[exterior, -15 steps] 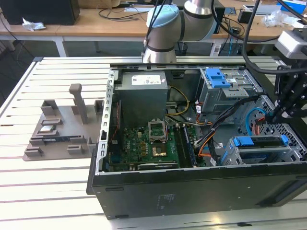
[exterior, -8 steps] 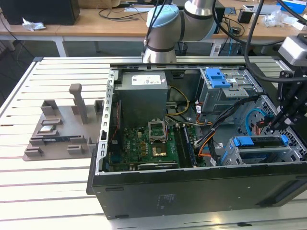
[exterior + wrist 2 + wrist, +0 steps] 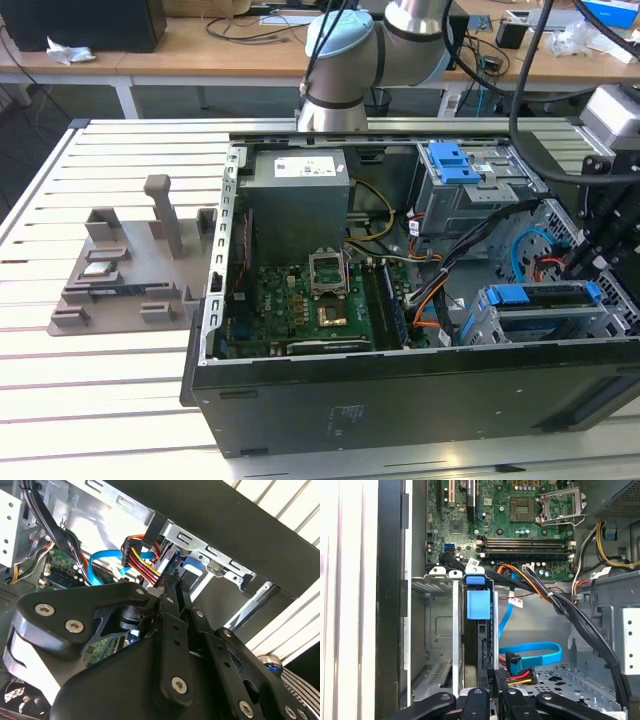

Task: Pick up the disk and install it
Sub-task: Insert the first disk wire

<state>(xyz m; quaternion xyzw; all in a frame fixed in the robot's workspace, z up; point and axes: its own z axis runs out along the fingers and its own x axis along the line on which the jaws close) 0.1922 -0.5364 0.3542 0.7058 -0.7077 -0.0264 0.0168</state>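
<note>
— Slatted white surface [image 3: 120, 400], carrying an open computer case [image 3: 400, 400] and, right beside it at the exterior view's left, a grey fixture [image 3: 120, 290]. Location of the disk [image 3: 545, 296]?

— Standing on edge in the drive cage [image 3: 480, 320] at the case's front corner, at the exterior view's right. Seen edge-on in the first wrist view [image 3: 482, 645], blue carrier tab at its far end, cage wall [image 3: 437, 630] just beside. Label side hidden.

— State of the hand [image 3: 492, 690]?

— Pinching the disk's near end, one finger on each face. Fingertips [image 3: 172, 597] drawn close in the second wrist view, a sliver of blue carrier [image 3: 192, 565] just beyond. Exact contact line masked by the hand's own linkage.

— Depth of seating?

— Cannot tell; rear of the slot blocked by the hand.

— Anything else obscured?

— Black wrist assembly [image 3: 605, 200] cut off at the exterior view's right edge. Cables [image 3: 560, 605] draped across part of the motherboard [image 3: 520, 520].
</note>
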